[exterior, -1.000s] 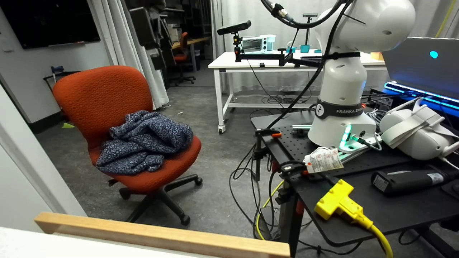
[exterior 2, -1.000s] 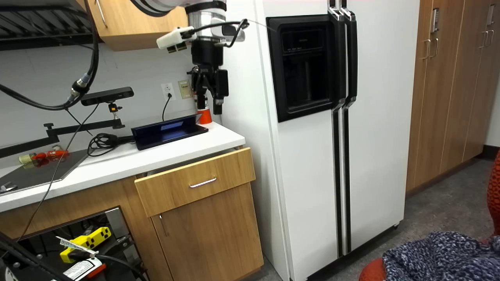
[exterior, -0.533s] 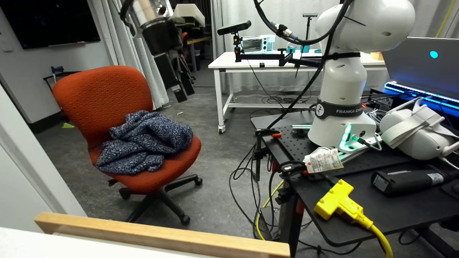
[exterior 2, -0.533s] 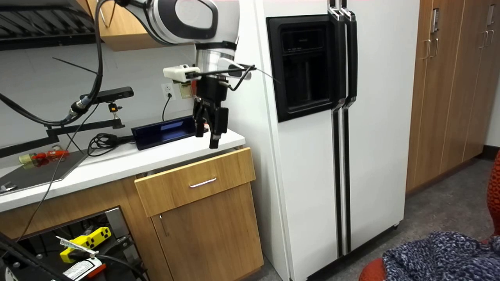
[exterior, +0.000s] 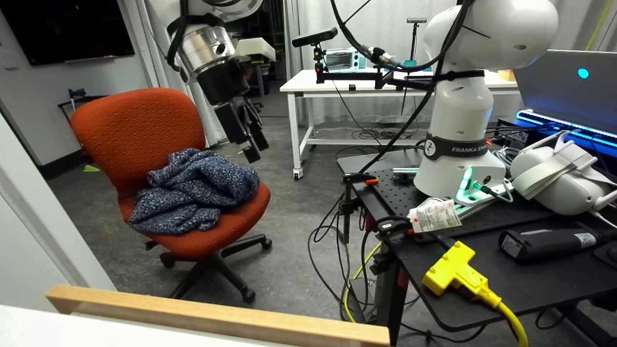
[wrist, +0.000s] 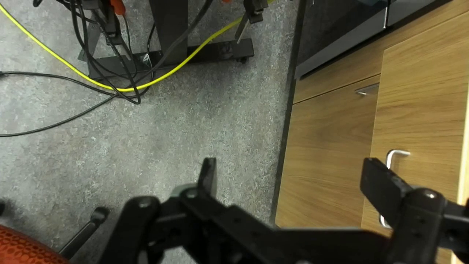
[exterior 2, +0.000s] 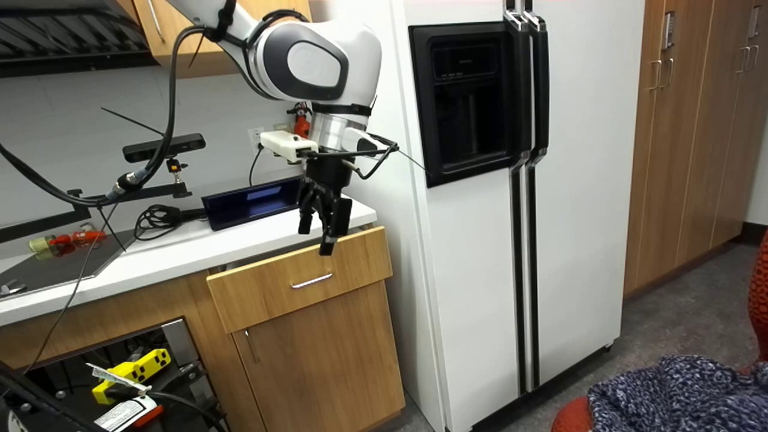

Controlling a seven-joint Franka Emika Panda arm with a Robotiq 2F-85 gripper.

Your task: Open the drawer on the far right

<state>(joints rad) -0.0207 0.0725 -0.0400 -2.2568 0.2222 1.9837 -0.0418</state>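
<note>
Counter (exterior 2: 162,264): white top along the wall (exterior 2: 216,120), bearing a dark screen (exterior 2: 255,203), a coil of black cable (exterior 2: 167,213) and, farther along, a dark cooktop (exterior 2: 60,271).
Drawer (exterior 2: 264,300): under the counter's end; partly pulled out, its wooden front projecting past the cabinet (exterior 2: 324,360) below, with a metal handle (exterior 2: 311,281) across it.
Pincer (exterior 2: 316,239): unclenched, its fingers (wrist: 383,191) spread wide; it hangs tilted and, in an exterior view, overlaps the drawer's upper edge above the handle; contact cannot be told.
Fridge (exterior 2: 474,240): white, two-doored, just beside the cabinet; tall wooden cupboards (exterior 2: 690,156) stand beyond.
Chair (exterior: 140,125): orange, on castors, a speckled dark-blue cloth (exterior: 193,193) heaped on its seat.
Floor (exterior: 299,231): mottled grey, crossed by a yellow cord (wrist: 126,89).
Cart (exterior: 535,284): black, bearing the robot's base (exterior: 448,173), a white headset (exterior: 554,178) and a yellow plug block (exterior: 453,270).
Bench (exterior: 300,84): white, bearing a small oven (exterior: 343,59) in front of a pale curtain (exterior: 323,17).
</note>
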